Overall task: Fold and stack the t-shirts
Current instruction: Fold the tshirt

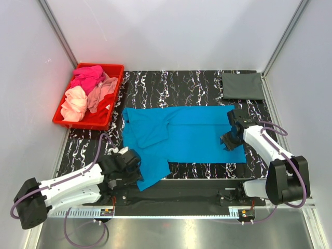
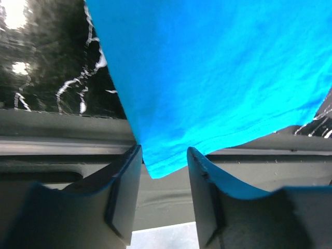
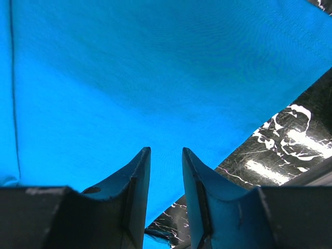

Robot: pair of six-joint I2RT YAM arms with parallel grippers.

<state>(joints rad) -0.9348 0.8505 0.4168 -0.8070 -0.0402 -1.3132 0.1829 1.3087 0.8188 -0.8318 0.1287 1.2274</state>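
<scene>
A bright blue t-shirt (image 1: 184, 136) lies spread flat on the black marbled mat (image 1: 171, 85). Its near left part hangs over the mat's front edge. My left gripper (image 1: 136, 166) is at that near left corner. In the left wrist view the left gripper (image 2: 164, 155) is open, with the tip of the blue cloth (image 2: 207, 78) between its fingertips. My right gripper (image 1: 229, 139) is over the shirt's right edge. The right wrist view shows it (image 3: 166, 153) open above the cloth (image 3: 129, 78), pinching nothing. A dark grey t-shirt (image 1: 242, 85) lies folded at the back right.
A red bin (image 1: 110, 111) at the back left holds hot pink (image 1: 87, 78), peach (image 1: 74, 104) and salmon (image 1: 104, 89) shirts. White walls close in the sides and back. A metal rail (image 1: 171, 211) runs along the near edge between the arm bases.
</scene>
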